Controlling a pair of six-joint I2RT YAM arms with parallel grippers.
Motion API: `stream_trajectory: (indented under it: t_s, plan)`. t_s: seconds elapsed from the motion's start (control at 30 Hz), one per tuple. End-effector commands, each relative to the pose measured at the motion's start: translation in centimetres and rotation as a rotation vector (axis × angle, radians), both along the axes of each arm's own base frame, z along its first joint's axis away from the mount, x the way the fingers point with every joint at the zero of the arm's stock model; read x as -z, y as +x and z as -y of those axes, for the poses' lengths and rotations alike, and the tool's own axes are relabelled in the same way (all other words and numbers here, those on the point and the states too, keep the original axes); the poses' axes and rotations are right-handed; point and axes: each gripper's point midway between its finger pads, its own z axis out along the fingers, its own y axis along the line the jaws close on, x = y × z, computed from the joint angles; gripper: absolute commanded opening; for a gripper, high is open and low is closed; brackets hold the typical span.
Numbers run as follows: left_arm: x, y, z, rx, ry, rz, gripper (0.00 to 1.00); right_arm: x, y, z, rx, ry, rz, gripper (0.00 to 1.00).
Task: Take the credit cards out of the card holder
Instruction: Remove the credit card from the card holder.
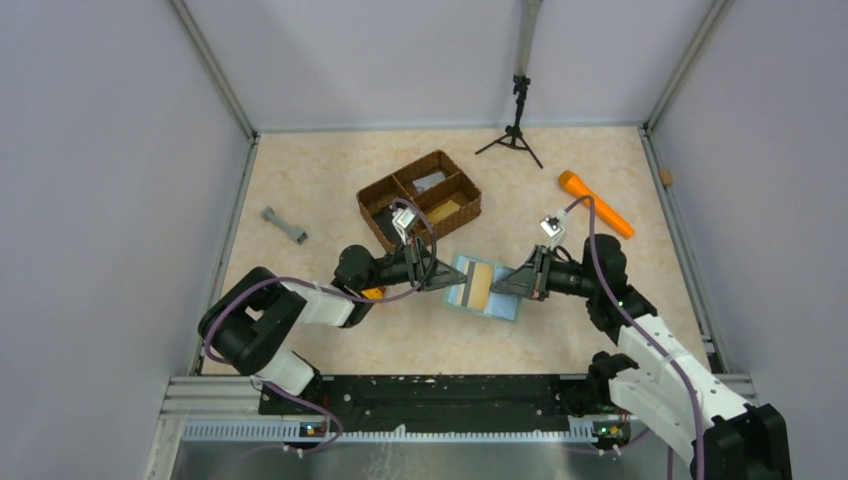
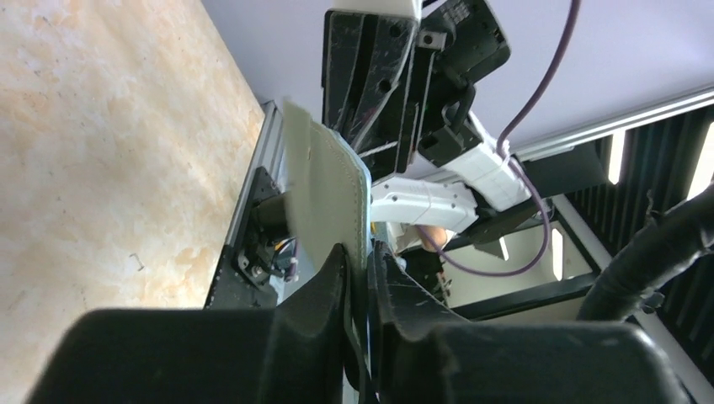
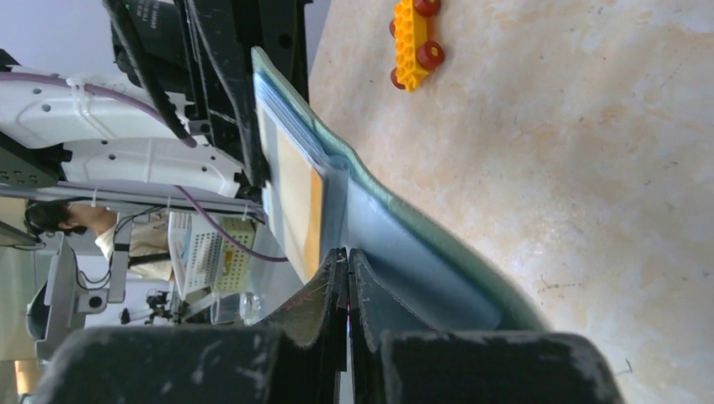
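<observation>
Grey-green card holder (image 1: 484,300) open | left pincer (image 1: 446,280) clamps one edge | right pincer (image 1: 504,285) shut at the cards inside

L arm (image 1: 312,302) & R arm (image 1: 652,342) both stretched low, inward, facing each other. L gripper (image 1: 441,279) pinched tight on card holder (image 1: 497,306) edge, R gripper shut at the cards inside.

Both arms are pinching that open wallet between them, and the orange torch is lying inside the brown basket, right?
Not quite. Only the left gripper pinches the open card holder; the right gripper is at the cards inside it, and the orange torch lies on the table, right of the brown basket and apart from it. The top view shows this.
</observation>
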Motion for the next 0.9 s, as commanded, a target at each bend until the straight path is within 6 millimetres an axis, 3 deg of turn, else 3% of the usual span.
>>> stream_trajectory:
  t_s: [0.0,0.1,0.17,0.23,0.27,0.33,0.53,0.7,0.87]
  plan:
    - [-3.4,-0.7,-0.8,0.006,-0.107,0.112,0.21,-0.2,0.5,0.5,0.024,-0.019,0.028,0.0]
    - [-3.4,-0.6,-0.7,0.003,-0.106,0.111,0.19,-0.8,0.2,0.2,0.005,0.018,0.033,0.0]
    - [-3.3,-0.5,-0.7,0.001,-0.105,0.106,0.09,-1.5,0.0,0.0,-0.013,0.059,0.037,0.0]
    - [-3.3,-0.5,-0.7,0.0,-0.109,0.105,0.0,-2.3,-0.5,-0.3,-0.037,0.104,0.045,0.16]
    - [-3.3,-0.5,-0.7,0.001,-0.112,0.105,0.0,-2.8,-0.6,-0.3,-0.045,0.128,0.06,0.26]
    - [-3.4,-0.4,-0.7,0.001,-0.118,0.104,0.0,-3.2,-0.7,-0.4,-0.045,0.154,0.062,0.34]
    - [-3.7,-0.3,-0.5,0.008,-0.129,0.101,0.0,-3.3,-0.9,-0.5,-0.056,0.187,0.048,0.34]
    - [-3.5,-0.3,-0.2,0.012,-0.128,0.095,0.0,-3.4,-0.9,-0.7,-0.061,0.209,0.043,0.24]
    - [-3.5,-0.1,0.4,0.018,-0.13,0.09,0.0,-3.6,-0.8,-0.7,-0.06,0.215,0.049,0.24]
